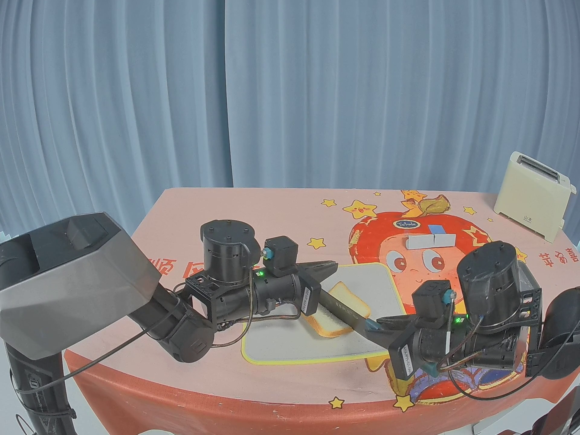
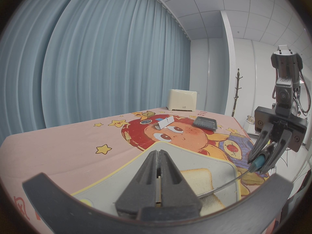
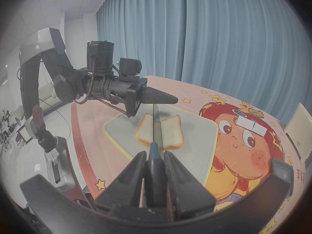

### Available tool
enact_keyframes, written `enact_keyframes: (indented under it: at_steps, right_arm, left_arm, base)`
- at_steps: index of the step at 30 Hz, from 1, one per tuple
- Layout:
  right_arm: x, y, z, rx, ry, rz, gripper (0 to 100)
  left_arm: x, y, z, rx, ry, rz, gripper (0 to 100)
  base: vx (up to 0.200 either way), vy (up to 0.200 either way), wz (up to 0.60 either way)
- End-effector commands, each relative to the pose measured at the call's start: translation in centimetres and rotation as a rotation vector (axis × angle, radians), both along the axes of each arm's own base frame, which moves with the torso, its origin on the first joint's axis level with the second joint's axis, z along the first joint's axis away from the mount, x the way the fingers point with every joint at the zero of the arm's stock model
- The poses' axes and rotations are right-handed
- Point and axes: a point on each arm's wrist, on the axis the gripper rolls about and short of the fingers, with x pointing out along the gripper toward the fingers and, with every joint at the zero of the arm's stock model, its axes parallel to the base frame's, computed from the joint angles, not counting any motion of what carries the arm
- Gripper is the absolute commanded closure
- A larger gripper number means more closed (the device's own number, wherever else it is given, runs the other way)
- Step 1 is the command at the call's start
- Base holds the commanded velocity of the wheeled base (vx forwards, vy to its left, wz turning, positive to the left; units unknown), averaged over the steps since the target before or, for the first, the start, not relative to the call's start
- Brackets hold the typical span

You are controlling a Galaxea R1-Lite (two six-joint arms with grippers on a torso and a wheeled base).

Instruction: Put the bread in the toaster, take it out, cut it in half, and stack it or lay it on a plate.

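On the table (image 1: 241, 219), knife (image 3: 157, 127) crosses bread (image 3: 172, 132), tray (image 2: 205, 123) beyond

Left pincer (image 1: 331, 266) closed, right pincer (image 1: 379, 323) clasping knife (image 1: 342, 310)

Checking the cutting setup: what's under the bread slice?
The bread slice rests on a white, yellow-rimmed cutting board; a knife lies across its top. The board directly beneath is hidden.

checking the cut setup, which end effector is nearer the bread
Left. The left end effector is right beside the bread; the right end effector is back off it, gripping the knife handle.
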Motion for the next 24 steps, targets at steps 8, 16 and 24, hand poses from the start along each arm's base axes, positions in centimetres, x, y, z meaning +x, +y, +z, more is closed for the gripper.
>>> enact_keyframes:
  at_steps: [8, 16, 24]
  right_arm:
    - [-0.1, -0.2, -0.7, -0.018, 0.017, -0.001, 100]
    - [0.1, 0.1, 0.2, 0.010, -0.009, -0.001, 100]
    - [0.1, -0.1, -0.2, -0.008, 0.006, -0.005, 100]
  left_arm:
    - [0.0, -0.2, 0.9, -0.014, -0.016, -0.006, 100]
    - [-0.1, 0.0, -0.8, 0.015, 0.020, -0.004, 100]
    - [0.1, -0.1, -0.8, 0.013, 0.015, -0.002, 100]
  base:
    - [0.000, 0.000, 0.00]
    - [0.000, 0.000, 0.00]
    - [0.000, 0.000, 0.00]
